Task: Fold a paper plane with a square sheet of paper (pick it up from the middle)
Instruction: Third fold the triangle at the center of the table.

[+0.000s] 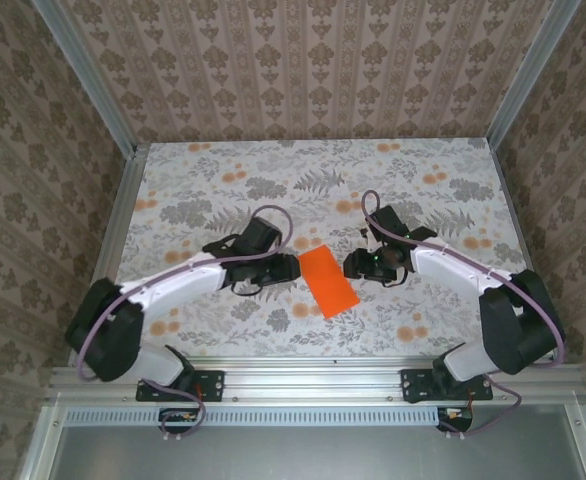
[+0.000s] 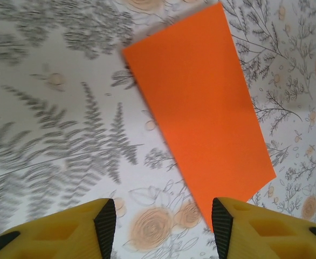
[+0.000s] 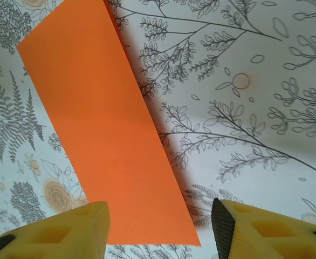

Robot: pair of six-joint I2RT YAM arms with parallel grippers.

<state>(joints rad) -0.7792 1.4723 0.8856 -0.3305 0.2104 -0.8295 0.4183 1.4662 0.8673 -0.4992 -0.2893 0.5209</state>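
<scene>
Step in hand: I judge the first half-fold complete. The square sheet of paper (image 1: 328,282) presents as a long orange rectangle, lying flat on the table (image 1: 223,190) between the two arms, tilted against the table edges.

Tool state: the left gripper (image 1: 278,267) sits just beside the sheet's left long edge, and the left wrist view shows its jaws spread, with nothing between them (image 2: 163,222). The right gripper (image 1: 355,264) sits just beside the opposite edge, also spread and empty (image 3: 160,226). Neither gripper holds the paper.

Next move, as I judge it: form the nose corners. This calls for one gripper to pin the rectangle flat while the other catches a corner at one short end and brings it over to the centre line. The thin paper may slide, so I would keep the pinning contact firm.
</scene>
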